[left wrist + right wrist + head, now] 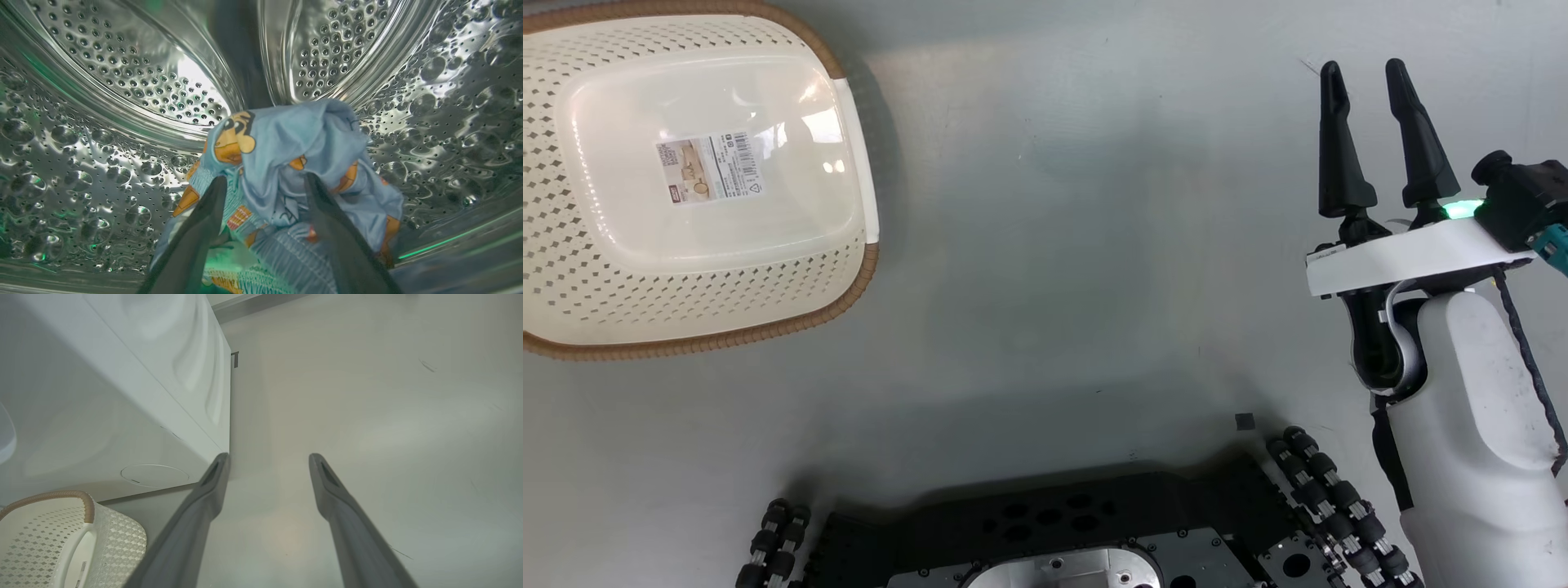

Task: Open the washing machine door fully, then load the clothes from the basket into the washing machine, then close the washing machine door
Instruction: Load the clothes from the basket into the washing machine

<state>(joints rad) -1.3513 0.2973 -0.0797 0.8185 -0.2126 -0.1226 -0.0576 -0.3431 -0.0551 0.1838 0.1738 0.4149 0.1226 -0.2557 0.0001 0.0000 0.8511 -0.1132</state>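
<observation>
Inside the washing machine (122, 396), the clothes (310, 134) lie as a rumpled light blue heap on the floor of the steel drum (122, 81). They sit directly in front of the left gripper (265, 178), whose two dark fingers (204, 228) stand spread wide with folds of cloth between them and nothing pinched. The likeliest trouble is a snag. Fabric lies against the inner faces of the fingers, so pulling the arm back could carry a fold out with it, over the drum's lip, where the door would later trap it. The heap looks deep in the drum rather than close to the opening, though, which would make such a spill harder. A lesser risk sits outside: the basket (572, 269) rests on the floor (1094, 204) just beside the machine's front, near the round service flap (154, 475), and might get bumped by an arm or a swinging door. The right gripper (1364, 73) hangs over bare floor well apart from the basket, its fingers likewise spread and empty. By count there is one heap of clothes, though how many garments make it up cannot be told. There is also one basket, bare inside apart from one label sticker (711, 167), one washing machine, one flap, and two grippers of two fingers each.
</observation>
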